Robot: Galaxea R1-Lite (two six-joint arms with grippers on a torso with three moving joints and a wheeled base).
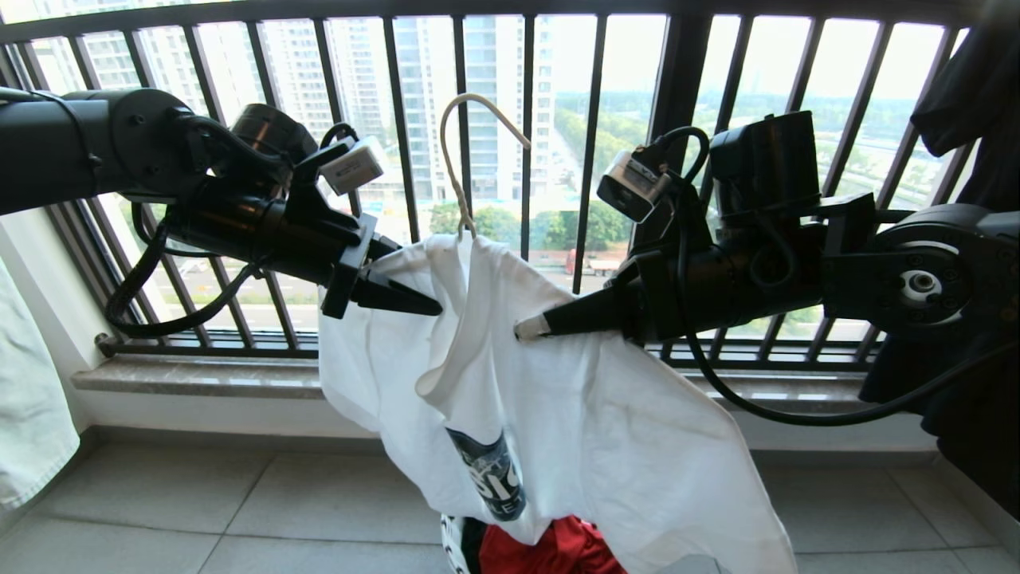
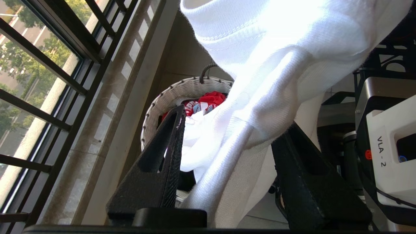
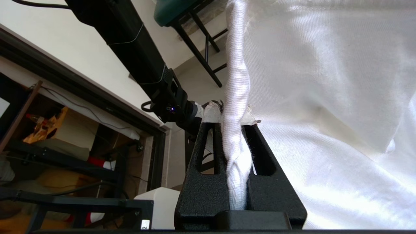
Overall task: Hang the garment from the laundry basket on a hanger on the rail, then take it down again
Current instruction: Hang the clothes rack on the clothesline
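White T-shirt (image 1: 558,414) hangs centre frame on the hanger (image 1: 466,151). Right gripper (image 1: 526,328) pinches a fold; left gripper (image 1: 430,307) straddles cloth, jaws apart. Both arms reach inward, roughly level.

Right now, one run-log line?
right hand: shut on white printed T-shirt | left hand: open around T-shirt | cream wire hanger: inside neck

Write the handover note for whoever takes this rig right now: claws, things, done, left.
Right claw: shut on a bunched fold of the T-shirt, held up before the window guard.
Left claw: jaws apart around another fold near the collar, not clamped.
Hanger: hook sticking up out of the shirt's top, on no rail.
Laundry basket: on the floor below, red cloth inside.
Done: shirt lifted out, hanger in it.
Left: hang it on the rail, take it down.
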